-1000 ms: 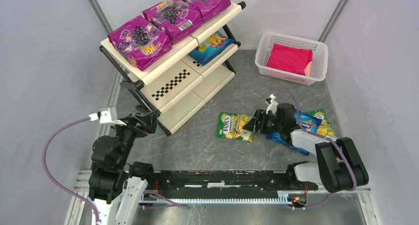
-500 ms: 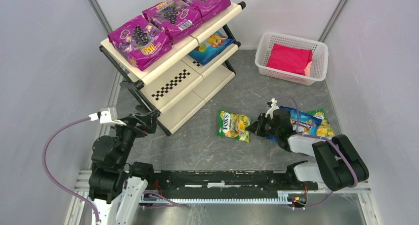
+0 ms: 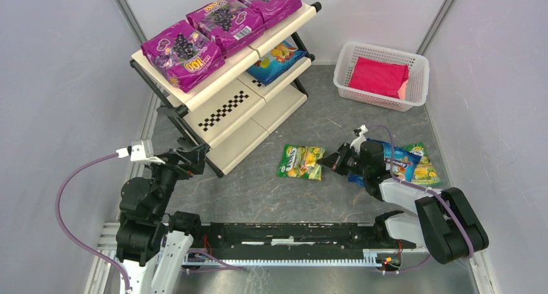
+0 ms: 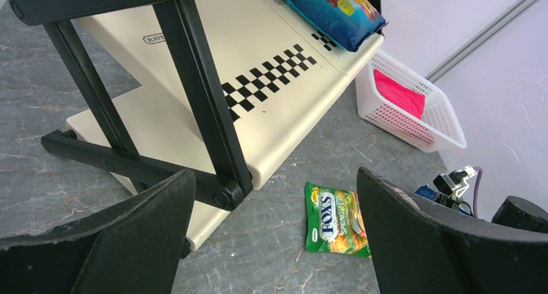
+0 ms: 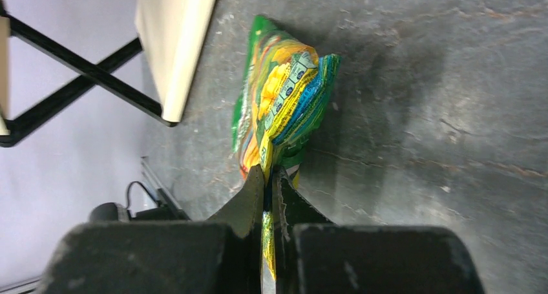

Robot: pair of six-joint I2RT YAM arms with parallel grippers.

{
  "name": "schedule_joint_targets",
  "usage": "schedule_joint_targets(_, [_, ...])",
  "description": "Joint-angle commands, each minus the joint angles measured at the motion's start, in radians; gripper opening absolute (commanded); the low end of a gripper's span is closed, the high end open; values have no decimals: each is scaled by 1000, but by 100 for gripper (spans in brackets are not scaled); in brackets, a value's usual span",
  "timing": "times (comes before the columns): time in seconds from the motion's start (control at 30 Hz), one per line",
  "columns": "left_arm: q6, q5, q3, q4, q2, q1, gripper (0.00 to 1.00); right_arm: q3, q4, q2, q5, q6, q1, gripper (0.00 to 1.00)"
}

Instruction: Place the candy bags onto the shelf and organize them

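Observation:
A green-yellow candy bag [image 3: 299, 162] lies on the grey floor in front of the shelf [image 3: 223, 106]. My right gripper [image 3: 325, 161] is shut on its right edge. In the right wrist view the bag [image 5: 284, 100] is crumpled and its seam is pinched at my right gripper [image 5: 270, 174]. Three magenta candy bags [image 3: 184, 52] fill the shelf's top tier, and a blue one [image 3: 276, 60] lies on the middle tier. My left gripper [image 3: 194, 155] hangs open and empty by the shelf's near foot. The left wrist view looks past the left gripper [image 4: 274, 178] to the green-yellow bag [image 4: 336, 218].
A white perforated basket [image 3: 342, 68] with a plain pink-red bundle [image 3: 379, 76] stands at the back right. A blue bag [image 3: 400, 159] and another green-yellow bag [image 3: 423, 168] lie on the floor under my right arm. Grey walls close in both sides.
My right gripper has gone from open to shut on the green-yellow bag's right edge. The bag has crumpled and slid a little left. The left arm has not moved.

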Motion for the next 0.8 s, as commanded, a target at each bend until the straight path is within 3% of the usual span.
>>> schedule_joint_targets(0.0, [59, 7, 3, 43, -3, 0, 100, 72, 202, 28, -46, 154, 5, 0])
schedule_joint_targets(0.43, [63, 14, 3, 43, -5, -2, 100, 354, 398, 251, -6, 332, 6, 0])
schedule_joint_targets(0.63, [63, 13, 3, 42, 6, -2, 100, 508, 586, 469, 48, 457, 21, 0])
schedule_joint_targets(0.77, [64, 16, 3, 43, 14, -2, 100, 635, 609, 639, 109, 481, 50, 0])
